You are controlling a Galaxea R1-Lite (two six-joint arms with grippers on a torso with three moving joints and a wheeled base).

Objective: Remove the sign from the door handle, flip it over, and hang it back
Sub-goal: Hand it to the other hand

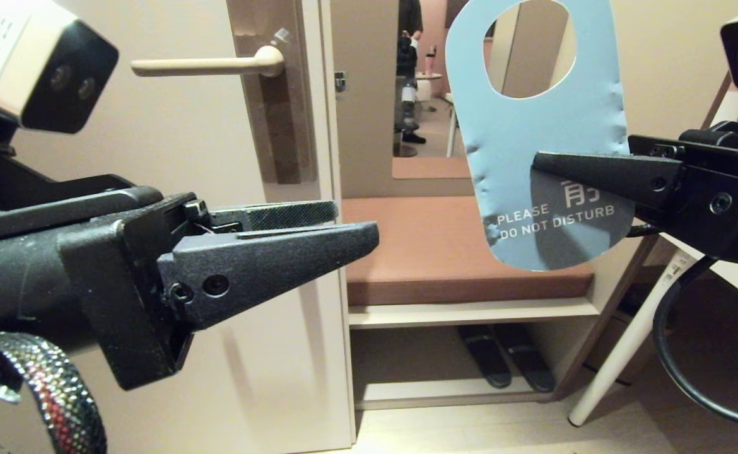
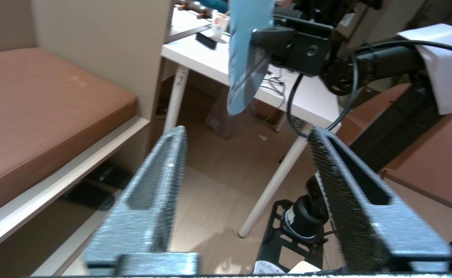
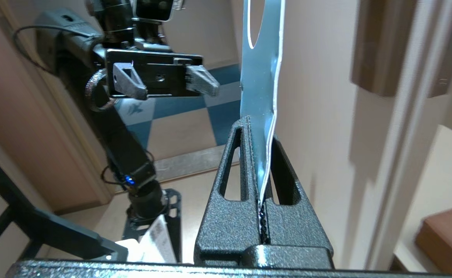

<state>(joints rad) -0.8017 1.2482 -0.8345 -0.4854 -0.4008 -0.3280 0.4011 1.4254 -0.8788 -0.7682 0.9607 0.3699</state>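
The right hand (image 1: 536, 165), at the frame's right, is clamped on the sign (image 1: 536, 135), upright with its hole on top. The door handle (image 1: 208, 64) lies upper left, well apart. The left hand (image 1: 356, 224), lower left, gapes empty.

The right hand (image 3: 260, 133) is clamped on the sign (image 3: 260, 88), which rises edge-on and upright from between its fingers, the oval hole near the top. Across from it, well apart, the left hand (image 3: 177, 87) has its fingers spread, empty.
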